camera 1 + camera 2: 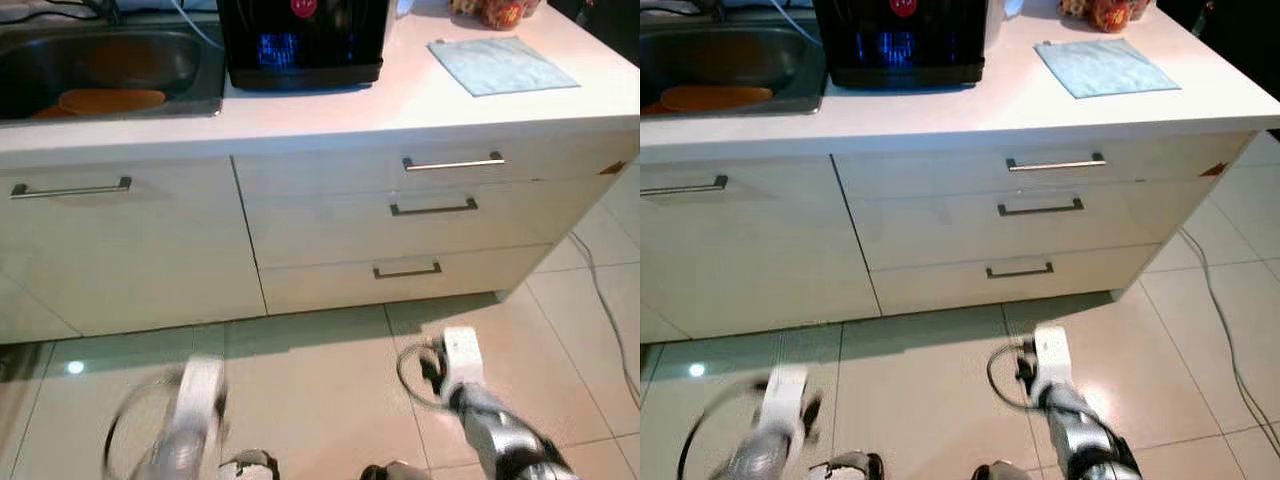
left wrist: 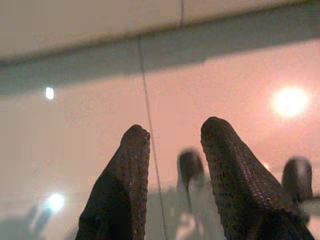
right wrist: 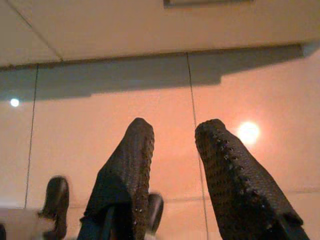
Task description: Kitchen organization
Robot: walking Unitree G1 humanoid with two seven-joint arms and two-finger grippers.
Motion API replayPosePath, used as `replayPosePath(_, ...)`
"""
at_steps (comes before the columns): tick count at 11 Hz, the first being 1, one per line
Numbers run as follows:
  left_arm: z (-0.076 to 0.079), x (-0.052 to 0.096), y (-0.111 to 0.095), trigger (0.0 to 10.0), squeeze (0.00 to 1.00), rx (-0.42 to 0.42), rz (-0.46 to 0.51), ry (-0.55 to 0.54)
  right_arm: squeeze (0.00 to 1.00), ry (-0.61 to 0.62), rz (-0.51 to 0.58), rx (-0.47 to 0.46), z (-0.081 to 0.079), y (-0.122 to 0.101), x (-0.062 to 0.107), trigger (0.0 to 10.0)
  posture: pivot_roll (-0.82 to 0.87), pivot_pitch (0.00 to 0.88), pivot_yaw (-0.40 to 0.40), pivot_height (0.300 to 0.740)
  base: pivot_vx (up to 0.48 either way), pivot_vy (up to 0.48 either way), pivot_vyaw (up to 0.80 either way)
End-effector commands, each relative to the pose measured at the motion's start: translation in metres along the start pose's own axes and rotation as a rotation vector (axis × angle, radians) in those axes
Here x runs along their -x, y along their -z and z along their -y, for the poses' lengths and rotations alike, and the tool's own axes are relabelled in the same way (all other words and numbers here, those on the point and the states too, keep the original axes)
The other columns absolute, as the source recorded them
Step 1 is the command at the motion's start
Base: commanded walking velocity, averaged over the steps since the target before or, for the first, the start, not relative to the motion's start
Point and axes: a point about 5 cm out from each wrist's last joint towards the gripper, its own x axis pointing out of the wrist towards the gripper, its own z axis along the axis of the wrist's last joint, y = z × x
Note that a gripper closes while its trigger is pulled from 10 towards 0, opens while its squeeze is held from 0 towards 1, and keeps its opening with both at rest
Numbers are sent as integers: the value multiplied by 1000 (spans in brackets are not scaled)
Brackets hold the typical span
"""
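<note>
**Two arms hanging low before the kitchen counter**

Two silver arms are hanging down over the pale tiled floor (image 1: 330, 370), in front of a run of white cabinets. The left gripper (image 2: 172, 150) is pointing at the tiles with its fingers parted and holding nothing; in the head views that arm is showing as a blur. The right gripper (image 3: 172, 145) is likewise standing open and empty, aimed at the floor just before the cabinet base.

Three drawers with metal handles (image 1: 452, 163) are sitting closed under the white counter (image 1: 400, 110). On the counter, a black appliance (image 1: 300, 45) with a blue-lit panel is standing just beside the steel sink (image 1: 110, 65), which is holding something flat and orange (image 1: 110, 100). A light blue cloth (image 1: 500, 65) is lying flat to the right of the appliance, well apart from it. A thin cable (image 1: 610, 310) is trailing across the tiles at the right.
</note>
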Motion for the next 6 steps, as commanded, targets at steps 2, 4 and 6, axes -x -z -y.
replayPosePath(2,-3,6,23,10000,0,82,-75,-8,0,14,-85,-38,5,24,7,10000,70,44,4,740,0,0,0)
replayPosePath(4,-5,6,23,10000,0,86,-77,-14,0,10,-98,-27,4,27,8,10000,76,46,1,740,0,0,0)
replayPosePath(6,-8,5,19,10000,0,86,-72,-23,0,30,-112,-50,5,29,8,10000,77,54,-1,740,0,0,0)
